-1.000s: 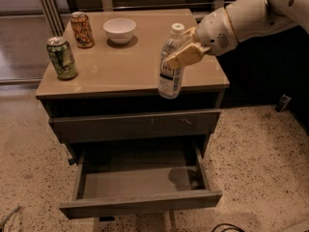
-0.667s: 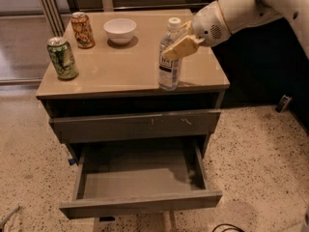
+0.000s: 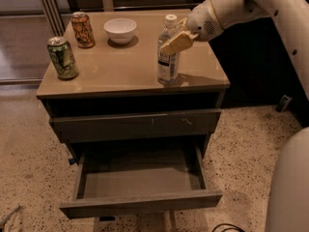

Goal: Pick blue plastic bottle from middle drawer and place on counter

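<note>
Since a sec ago the blue plastic bottle (image 3: 167, 66) has moved from hanging off the front edge to standing upright on the desk (image 3: 120, 76), base apparently down, reflection right under it. The hand (image 3: 176, 41) is still closed on its shoulder, just below the cap, w/ the arm coming in from the right. So the placing looks nearly done imo. What's left is to let go and back off w/o tipping it.

Middle drawer (image 3: 140, 182), below and left of the hand, is open and bare.

Desk top is glossy tan. L to R: green can (image 3: 62, 57) far left of the hand, orange can (image 3: 83, 29) behind that, white bowl (image 3: 120, 30) nearer the hand toward the back, then the bottle. Speckled floor (image 3: 251, 144) all round.
</note>
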Controlling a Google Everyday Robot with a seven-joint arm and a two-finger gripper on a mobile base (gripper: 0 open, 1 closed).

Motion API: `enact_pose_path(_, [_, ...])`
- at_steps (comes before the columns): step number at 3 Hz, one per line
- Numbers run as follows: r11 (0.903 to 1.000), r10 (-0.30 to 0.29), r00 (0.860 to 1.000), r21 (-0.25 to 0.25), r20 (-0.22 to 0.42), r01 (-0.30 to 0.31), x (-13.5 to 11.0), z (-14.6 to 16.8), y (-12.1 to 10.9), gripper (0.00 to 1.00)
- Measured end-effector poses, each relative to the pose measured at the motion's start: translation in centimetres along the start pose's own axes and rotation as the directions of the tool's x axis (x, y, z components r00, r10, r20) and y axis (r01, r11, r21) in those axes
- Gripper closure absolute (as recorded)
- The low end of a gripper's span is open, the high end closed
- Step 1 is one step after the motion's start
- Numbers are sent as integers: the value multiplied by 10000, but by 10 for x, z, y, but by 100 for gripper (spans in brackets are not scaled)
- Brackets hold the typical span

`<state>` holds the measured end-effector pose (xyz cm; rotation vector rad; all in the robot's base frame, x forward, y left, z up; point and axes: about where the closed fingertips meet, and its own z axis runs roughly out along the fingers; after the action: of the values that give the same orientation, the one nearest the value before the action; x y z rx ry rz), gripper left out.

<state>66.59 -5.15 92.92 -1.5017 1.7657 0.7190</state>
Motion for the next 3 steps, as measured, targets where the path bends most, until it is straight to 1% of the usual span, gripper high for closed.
enact_pose_path(1, [9999, 0, 10000, 115, 99, -1, 3, 4, -11, 100])
enact_pose_path(2, [9999, 0, 9999, 115, 100, -1, 3, 5, -11, 81])
enact_pose_path(3, [9999, 0, 9999, 114, 100, -1, 3, 5, -11, 58])
